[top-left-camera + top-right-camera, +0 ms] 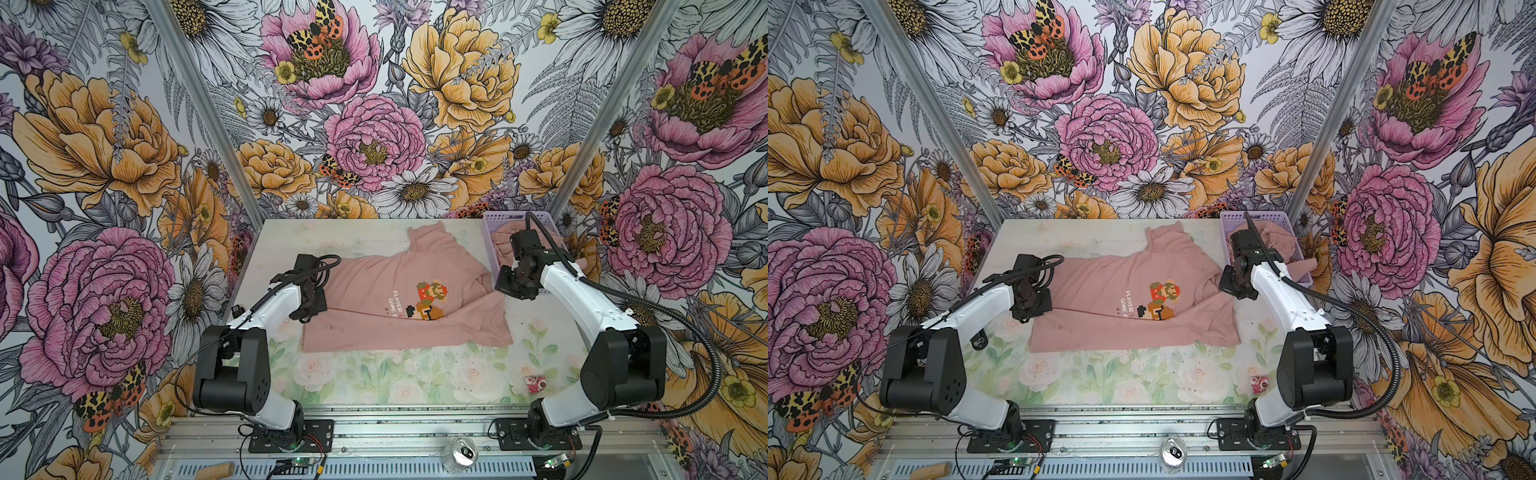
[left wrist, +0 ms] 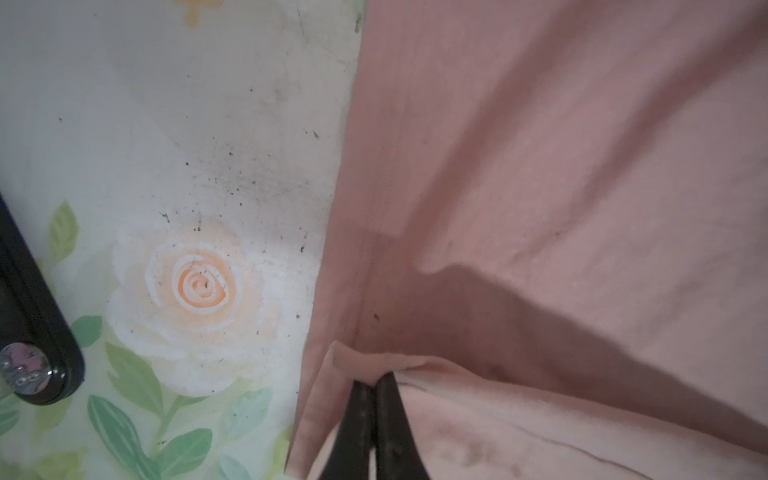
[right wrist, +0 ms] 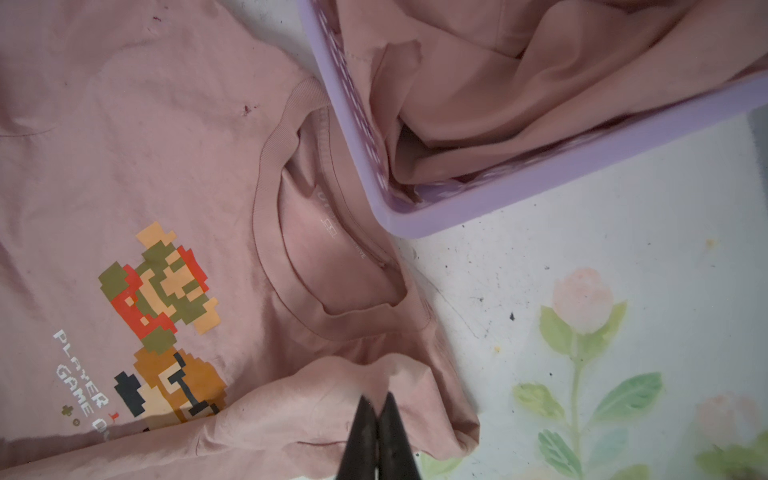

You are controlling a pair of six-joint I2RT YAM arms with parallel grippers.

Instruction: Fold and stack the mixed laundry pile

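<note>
The pixel-print T-shirt (image 1: 386, 291) lies spread at the centre of both top views, its lower edge drawn over part of the print, which I judge is a fold under way. Two grippers, the left gripper (image 2: 374, 384) and the right gripper (image 3: 379, 401), each pinch its fabric tight at opposite ends. One lavender basket (image 1: 490, 241), upper right of the table, holds one visible pink garment (image 3: 540, 83).

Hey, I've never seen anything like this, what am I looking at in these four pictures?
Two robot arms stand at a table inside a flowered booth. Two pictures look down from overhead; two come from cameras on the arms' wrists. A pink T-shirt lies spread on the table, and a lavender basket beside it holds more pink clothes. The left gripper is shut on a fold at the shirt's edge, the right gripper on a fold near its collar.
</note>
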